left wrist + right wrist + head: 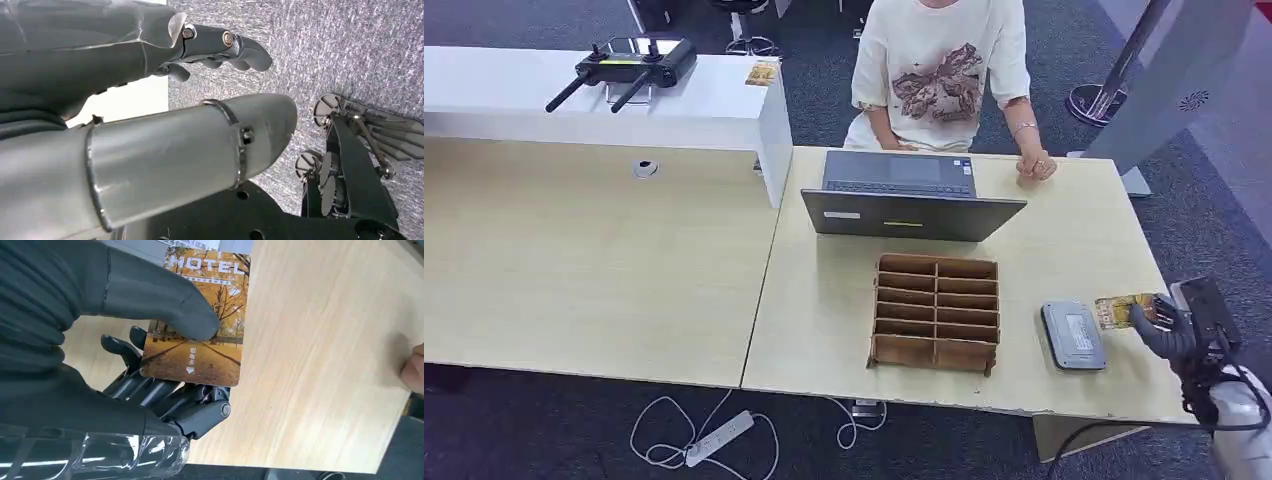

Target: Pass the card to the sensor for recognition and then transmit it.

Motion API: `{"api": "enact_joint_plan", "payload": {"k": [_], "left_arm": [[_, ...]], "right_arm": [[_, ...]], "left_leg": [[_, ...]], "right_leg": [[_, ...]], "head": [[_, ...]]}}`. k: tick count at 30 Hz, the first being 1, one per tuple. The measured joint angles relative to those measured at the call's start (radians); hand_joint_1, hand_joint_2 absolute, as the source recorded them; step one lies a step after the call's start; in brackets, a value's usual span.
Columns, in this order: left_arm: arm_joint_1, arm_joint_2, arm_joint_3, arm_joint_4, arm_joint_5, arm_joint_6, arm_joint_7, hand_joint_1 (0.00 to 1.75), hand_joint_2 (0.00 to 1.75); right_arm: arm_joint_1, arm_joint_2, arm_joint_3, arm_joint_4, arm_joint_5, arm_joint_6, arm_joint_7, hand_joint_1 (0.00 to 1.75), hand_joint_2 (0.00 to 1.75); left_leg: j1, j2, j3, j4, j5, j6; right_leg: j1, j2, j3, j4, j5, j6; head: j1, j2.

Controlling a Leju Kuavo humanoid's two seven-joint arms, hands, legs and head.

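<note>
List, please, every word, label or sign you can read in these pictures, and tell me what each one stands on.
"HOTEL": white capitals at one end of the card that the right hand holds.
"取电卡": small white characters on the card, with a small arrowhead beside them.
A fine white line under "HOTEL": too small to read.
The grey sensor bears markings: too small to read.

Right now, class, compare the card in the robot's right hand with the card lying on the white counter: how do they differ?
The held card is pinched in the right hand, off the table beside the grey sensor; the counter card lies flat and untouched. The held card is at the robot's side of the desk; the counter card lies at the far side, near the person. Both look orange-yellow.
</note>
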Motion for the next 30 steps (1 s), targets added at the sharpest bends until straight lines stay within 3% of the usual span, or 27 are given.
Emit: {"api": "enact_joint_plan", "payload": {"k": [30], "left_arm": [[0.000, 0.000, -0.004, 0.000, 0.000, 0.000, 0.004, 0.00, 0.00]], "right_arm": [[0.049, 0.024, 0.000, -0.004, 0.081, -0.011, 0.041, 1.75, 1.75]], "left_leg": [[0.000, 0.000, 0.000, 0.000, 0.000, 0.000]], "right_leg": [[0.000, 0.000, 0.000, 0.000, 0.000, 0.000]], "head": [[0.000, 0.000]]}}
